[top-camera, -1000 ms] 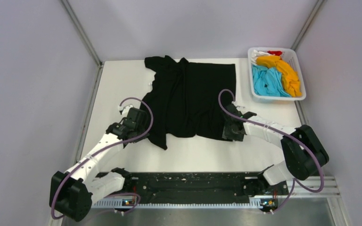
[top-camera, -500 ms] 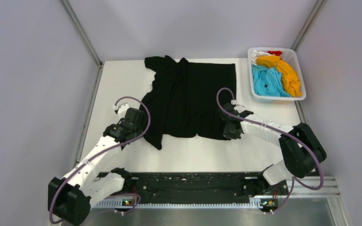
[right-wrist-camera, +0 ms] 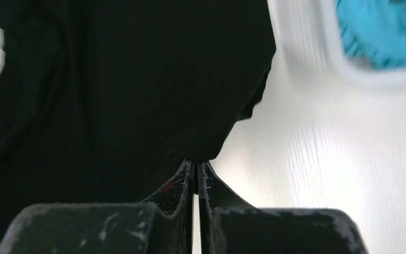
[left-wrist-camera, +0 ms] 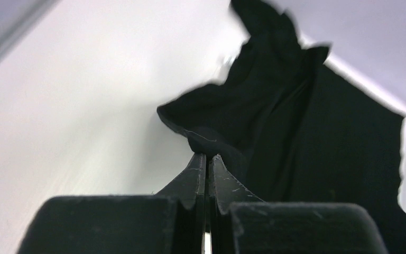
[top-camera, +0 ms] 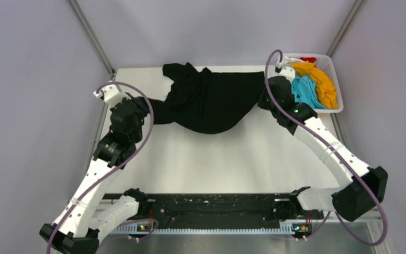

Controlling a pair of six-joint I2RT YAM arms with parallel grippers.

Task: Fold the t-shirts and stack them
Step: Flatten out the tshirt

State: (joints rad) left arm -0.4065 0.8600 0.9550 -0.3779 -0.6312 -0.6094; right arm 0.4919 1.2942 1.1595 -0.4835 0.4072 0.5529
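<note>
Now we are pinching the black t-shirt (top-camera: 211, 103) by its near edge, left end effector (left-wrist-camera: 206, 156) and right end effector (right-wrist-camera: 195, 164) each clamped on a corner. It is stretching sideways between them over the far bench (top-camera: 217, 159), its far edge lying beyond both.

both arms have swung out from the near half of the table (top-camera: 206, 164) to its far side. my left gripper (top-camera: 149, 108) has gone from the shirt's near-left corner up toward the left edge. my right gripper (top-camera: 265, 99), which was at the near-right hem, now sits just beside the basket (top-camera: 317, 111). its jaws, apart a second ago, have closed on the cloth. the black shirt (top-camera: 211, 103) no longer lies spread flat: its near hem has been carried back, so it stretches between the two grips as a shorter band with a sagging, curved near edge.
</note>
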